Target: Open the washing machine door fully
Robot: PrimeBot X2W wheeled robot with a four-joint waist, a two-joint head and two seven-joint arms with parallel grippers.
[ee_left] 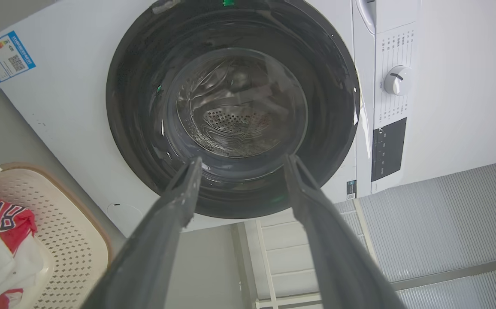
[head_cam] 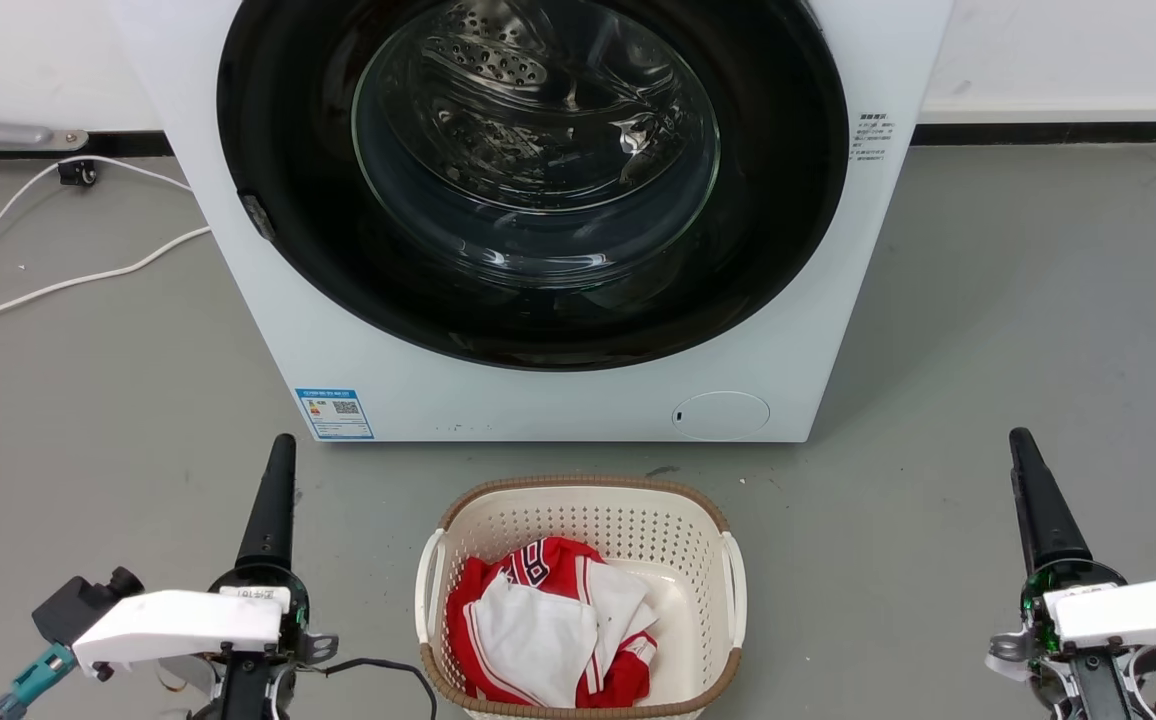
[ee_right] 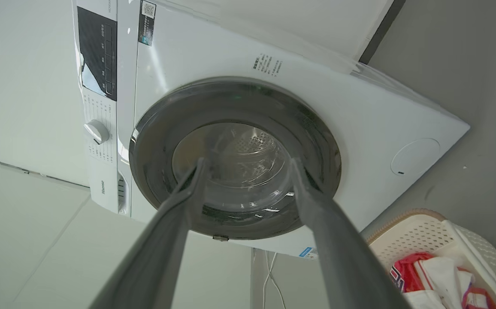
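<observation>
**Washer door shut as robot's two arms wait on either side of laundry basket**

The washing machine door, a glossy black disc with a bulging glass bowl at its centre, lies closed flat against the front of the white washing machine. The perforated steel drum shows through the glass. The machine stands on a grey floor against a white wall. A blue label sticker sits low at the machine's left in the head view and a small round flap low at its right.

The left end effector hangs low at the left, well short of the machine and touching nothing. In the left wrist view its two dark fingers stand spread wide apart with nothing between them, the door framed beyond. The right end effector hangs low at the right, likewise apart from the machine. Its fingers are parted just as widely in the right wrist view and hold nothing.

Between the two arms, just in front of the machine, a cream perforated laundry basket holds a crumpled red-and-white garment. A white cable trails across the floor to the machine's left.
</observation>
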